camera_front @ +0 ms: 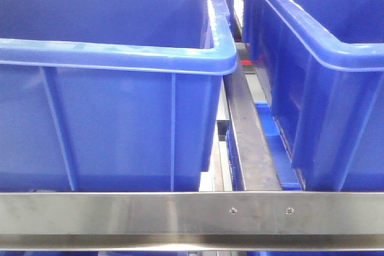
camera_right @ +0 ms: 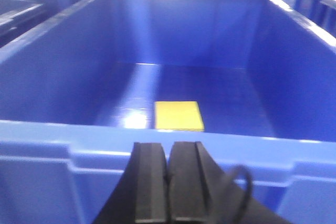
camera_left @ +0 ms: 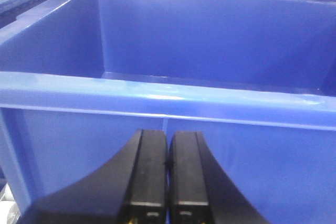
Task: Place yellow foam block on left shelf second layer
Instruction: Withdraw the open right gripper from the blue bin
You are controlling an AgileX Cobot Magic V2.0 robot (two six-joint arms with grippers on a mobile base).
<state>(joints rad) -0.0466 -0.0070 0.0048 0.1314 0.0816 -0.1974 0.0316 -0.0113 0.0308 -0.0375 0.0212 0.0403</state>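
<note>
The yellow foam block (camera_right: 178, 115) rests on the floor of a deep blue bin (camera_right: 157, 145), close to its near wall, seen only in the right wrist view. My right gripper (camera_right: 168, 153) is shut with nothing in it, outside that bin, just short of the near rim and below it. My left gripper (camera_left: 168, 142) is also shut and empty, held in front of the near wall of another blue bin (camera_left: 157, 95), whose inside shows no block. Neither gripper appears in the front view.
The front view shows two blue bins (camera_front: 120, 58) (camera_front: 336, 40) side by side on a metal shelf, with a steel rail (camera_front: 180, 211) across the front and a steel divider (camera_front: 246, 136) between them. Further blue bins stand behind and beside.
</note>
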